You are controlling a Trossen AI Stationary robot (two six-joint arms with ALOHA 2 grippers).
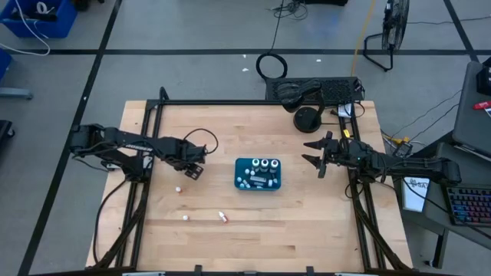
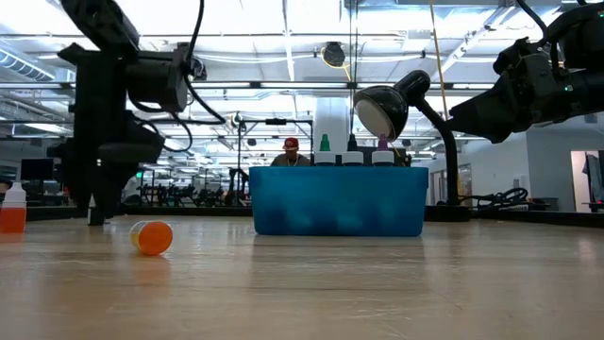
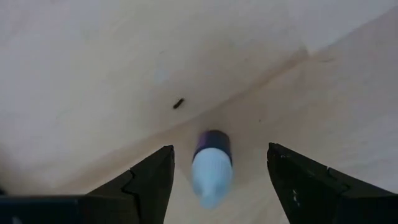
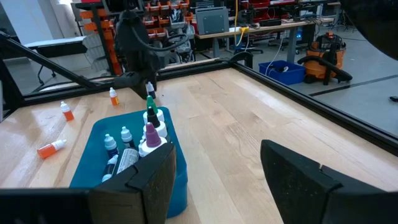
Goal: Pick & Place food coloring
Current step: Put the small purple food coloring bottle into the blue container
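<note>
Left wrist view: the small dark-bodied bottle with a pale cap between the fingers is blurred, label and exact colour unreadable, and whether it touches either finger cannot be told. Low view: the teal rectangular plastic box hides all but the tips of the bottles standing in it, and the white-capped orange bottle at the far left is cut by the frame edge. High view: the loose bottles on the light wooden tabletop are small, but red-orange shows on one of them.
</note>
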